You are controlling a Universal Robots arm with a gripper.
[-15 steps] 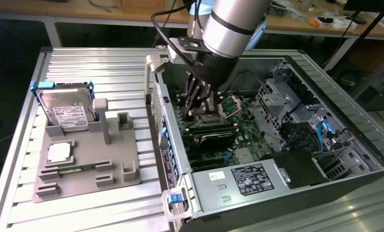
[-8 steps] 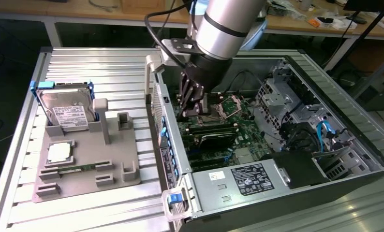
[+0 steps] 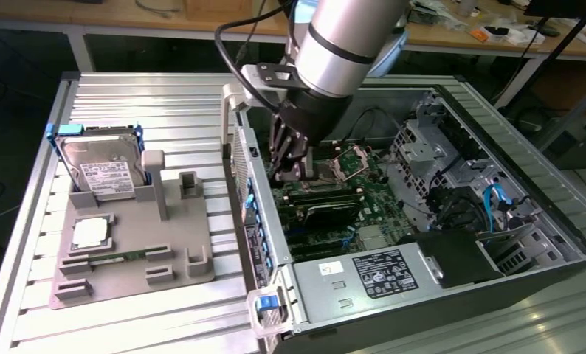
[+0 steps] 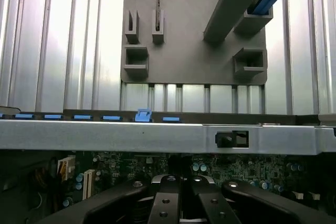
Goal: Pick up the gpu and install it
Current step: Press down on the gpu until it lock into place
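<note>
Black claw [image 3: 291, 171] is pinched shut, low over the green motherboard [image 3: 367, 203] inside the open grey PC case [image 3: 529, 280], center frame; can't tell if it holds anything. Ribbed aluminium tabletop [image 3: 155, 103] underneath.

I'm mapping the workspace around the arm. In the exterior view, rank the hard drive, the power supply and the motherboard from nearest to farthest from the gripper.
1. Motherboard: inside the open case, right under the gripper.
2. Power supply: at the case's near end.
3. Hard drive: outside the case, on the gray holder toward the exterior view's left.
</note>
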